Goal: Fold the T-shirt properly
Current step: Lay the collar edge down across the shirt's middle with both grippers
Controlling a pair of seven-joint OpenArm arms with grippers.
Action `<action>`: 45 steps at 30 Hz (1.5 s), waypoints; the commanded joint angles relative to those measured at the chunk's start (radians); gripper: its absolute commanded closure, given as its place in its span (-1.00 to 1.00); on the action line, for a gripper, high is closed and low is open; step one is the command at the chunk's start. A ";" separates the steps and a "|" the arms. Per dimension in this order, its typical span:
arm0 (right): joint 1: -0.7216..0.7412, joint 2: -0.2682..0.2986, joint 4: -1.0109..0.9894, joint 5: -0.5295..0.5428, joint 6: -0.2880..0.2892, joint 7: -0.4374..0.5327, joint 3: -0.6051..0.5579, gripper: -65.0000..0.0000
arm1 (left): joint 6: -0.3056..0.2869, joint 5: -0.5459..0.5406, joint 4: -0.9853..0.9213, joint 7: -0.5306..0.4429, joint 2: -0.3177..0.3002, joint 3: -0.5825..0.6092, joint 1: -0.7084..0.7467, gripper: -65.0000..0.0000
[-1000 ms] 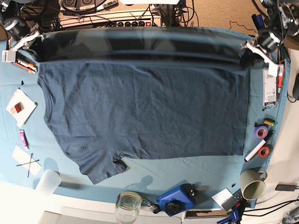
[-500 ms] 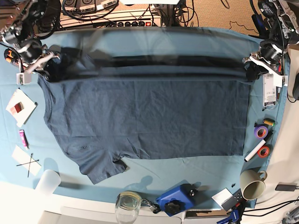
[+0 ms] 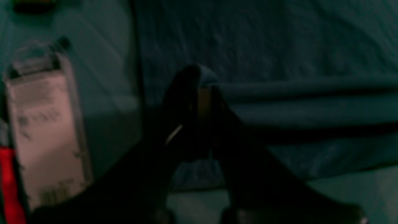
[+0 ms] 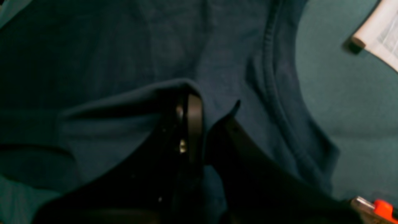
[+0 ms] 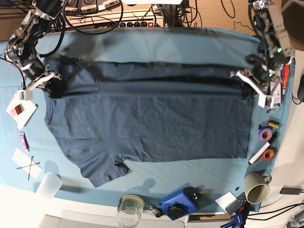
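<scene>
We see the big dark slate-blue cotton T-shirt (image 5: 147, 118) lying spread out on the table, on top of the lighter teal tablecloth (image 5: 190, 166). Its far long edge is lifted and folded over toward the middle, so a dark band of cloth runs across from one arm to the other.

Our left claw (image 5: 248, 90) is on the right side of the base view. It holds the far corner of the T-shirt there. In the left wrist view the two black fingers (image 3: 183, 93) of the left claw (image 3: 203, 93) are pressed close together, with the folded blue edge (image 3: 295, 90) pinched between them. Just beside that corner lies a clear plastic packet with a white label (image 3: 43, 130).

Our right claw (image 5: 51, 84) is on the left side of the base view, at the shoulder of the T-shirt. In the right wrist view the right claw (image 4: 202, 115) has a fold of blue cloth (image 4: 124, 102) draped over its black finger (image 4: 194, 124) and it pinches that fold. The round ribbed collar (image 4: 276, 102) curves just beside the claw.

Near the front edge of the table stand a beige ceramic mug (image 5: 257, 186), a clear drinking glass (image 5: 130, 206) and a blue plastic tool (image 5: 178, 203), well apart from both claws.
</scene>
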 commanded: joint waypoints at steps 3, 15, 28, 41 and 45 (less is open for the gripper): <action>0.034 0.045 -0.025 0.014 -0.002 0.045 -0.008 1.00 | 0.032 0.028 0.002 -0.058 -0.012 0.000 -0.028 1.00; 0.126 0.053 -0.086 -0.063 -0.002 0.099 -0.010 1.00 | 0.029 0.027 -0.207 -0.078 -0.013 0.000 -0.189 1.00; 0.235 0.053 -0.253 -0.109 -0.002 0.137 -0.010 1.00 | 0.029 0.061 -0.388 -0.105 -0.013 0.000 -0.305 1.00; 0.249 0.053 -0.277 -0.124 -0.002 0.212 -0.010 1.00 | 0.029 0.060 -0.395 -0.124 -0.014 0.000 -0.323 1.00; 0.249 0.053 -0.275 -0.123 -0.002 0.216 -0.010 1.00 | 0.029 0.060 -0.394 -0.124 -0.014 0.000 -0.323 0.94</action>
